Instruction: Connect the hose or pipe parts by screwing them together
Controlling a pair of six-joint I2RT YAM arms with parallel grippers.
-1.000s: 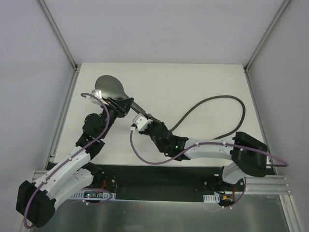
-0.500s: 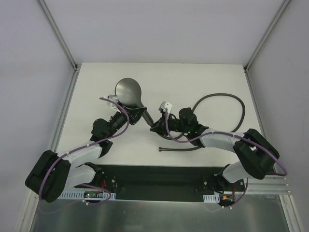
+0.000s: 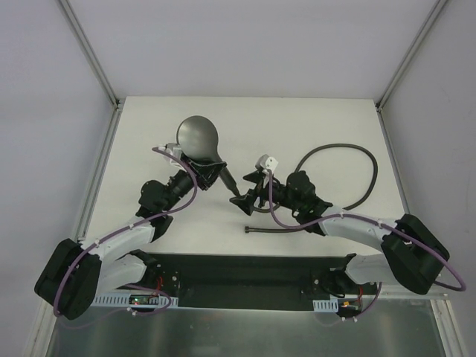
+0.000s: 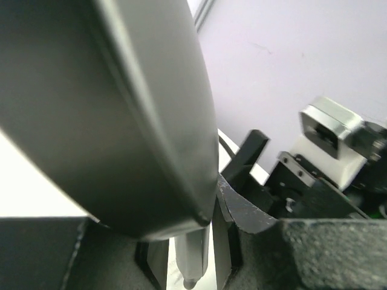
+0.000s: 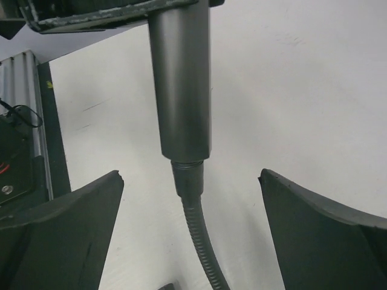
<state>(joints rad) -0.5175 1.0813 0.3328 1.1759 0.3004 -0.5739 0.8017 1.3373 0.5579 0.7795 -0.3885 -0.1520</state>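
The grey shower head (image 3: pixel 197 137) is held off the table, its curved body covering the upper left of the left wrist view (image 4: pixel 109 109). My left gripper (image 3: pixel 210 174) is shut on its tapered handle (image 4: pixel 192 254). In the right wrist view the hose's end fitting (image 5: pixel 188 175) sits in the end of the handle (image 5: pixel 181 90), with thread showing at the joint. My right gripper (image 5: pixel 190 178) is open, one finger (image 5: pixel 66 229) on each side of the fitting and touching nothing. The dark hose (image 3: pixel 355 155) loops to the right on the table, and its other end (image 3: pixel 250 229) lies near the front edge.
The white table (image 3: pixel 312 119) has metal rails on the left (image 3: pixel 95 186) and right (image 3: pixel 394 156). A black strip and both arm bases run along the near edge (image 3: pixel 245 271). Purple cables follow both arms.
My right gripper has opened and let go of the hose fitting, and its arm has drawn slightly right. Earlier in the second the left arm carried the shower head rightward.
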